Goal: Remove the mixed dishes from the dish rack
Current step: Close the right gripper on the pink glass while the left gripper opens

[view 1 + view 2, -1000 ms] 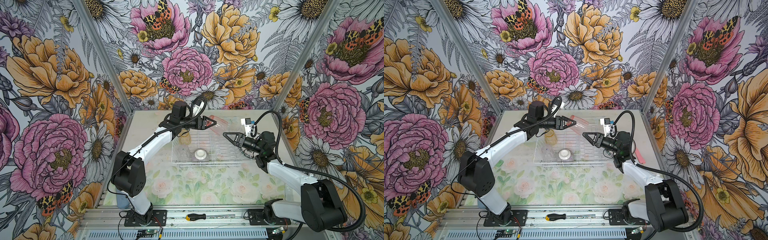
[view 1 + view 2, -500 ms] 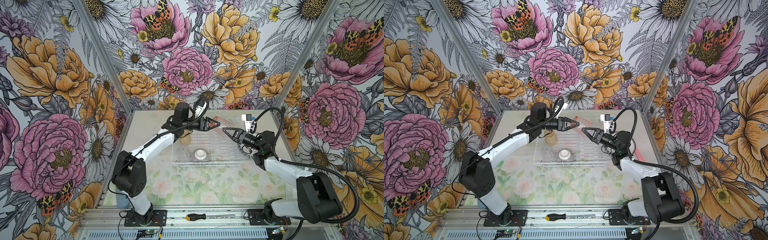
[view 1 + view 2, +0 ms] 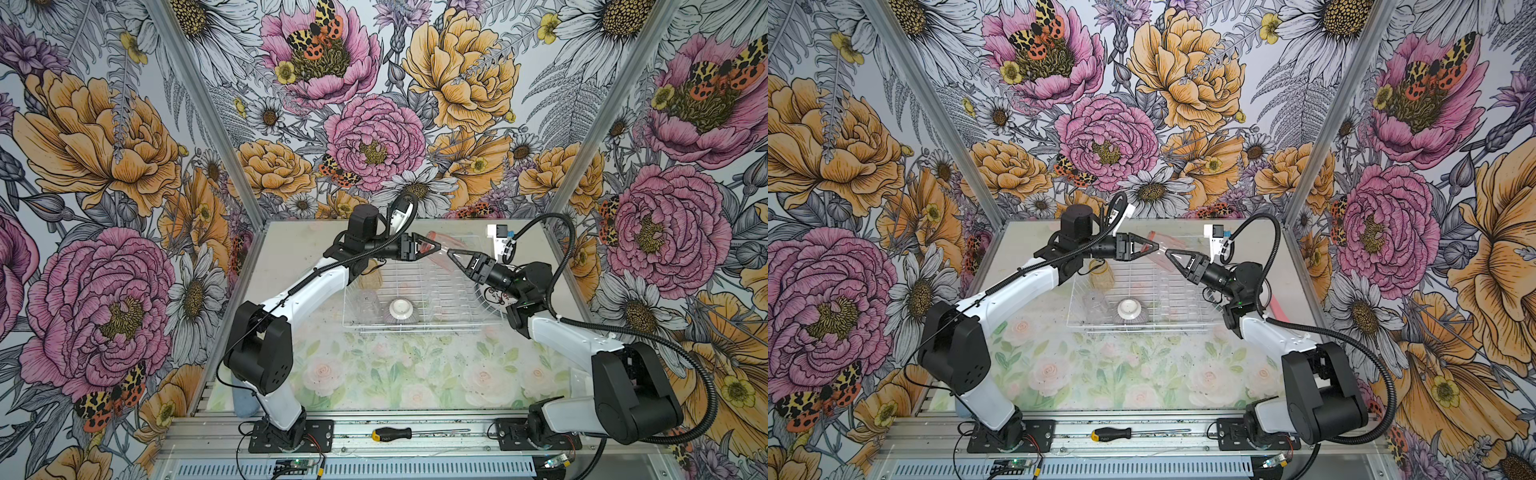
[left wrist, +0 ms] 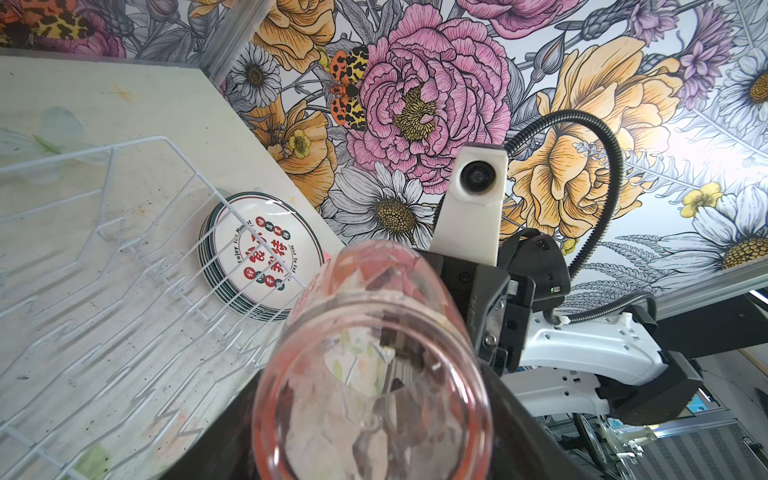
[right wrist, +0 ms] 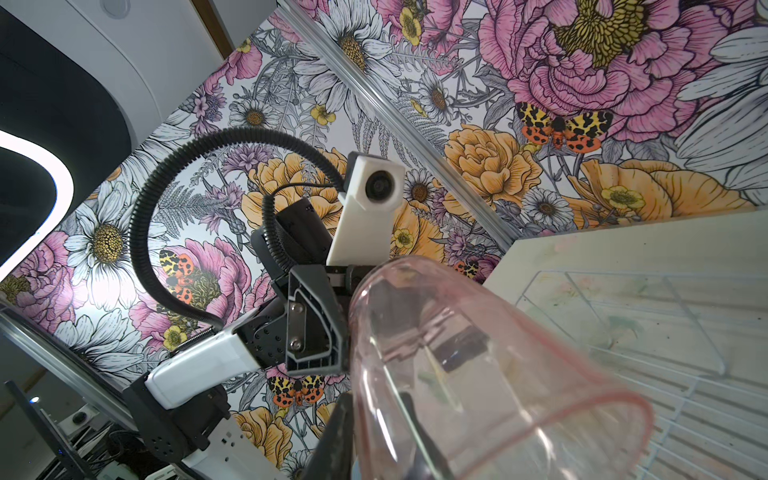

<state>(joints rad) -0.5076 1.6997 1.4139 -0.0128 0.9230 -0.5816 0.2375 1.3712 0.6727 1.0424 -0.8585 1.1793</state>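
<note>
A pink tumbler (image 3: pixel 435 237) (image 3: pixel 1156 236) hangs on its side in the air over the far edge of the white wire dish rack (image 3: pixel 415 329). My left gripper (image 3: pixel 438 248) (image 4: pixel 370 432) is shut on its base end. My right gripper (image 3: pixel 450 252) (image 5: pixel 374 440) meets it from the other side and pinches the wall at the rim, one finger inside and one outside. In the rack stand an amber tumbler (image 3: pixel 371 279), a clear tumbler (image 3: pixel 368 305) and an upturned ribbed bowl (image 3: pixel 402 311). A stack of plates (image 4: pixel 259 253) lies on the table beside the rack's right end.
The floral mat (image 3: pixel 395 374) covers the table in front of the rack. A screwdriver (image 3: pixel 392 434) lies on the front rail. A grey-blue cup (image 3: pixel 245 399) stands by the left arm's base. Flowered walls close in on three sides.
My right gripper has risen a little to the tumbler's rim and closed on it. The left gripper shifted slightly right with the tumbler.
</note>
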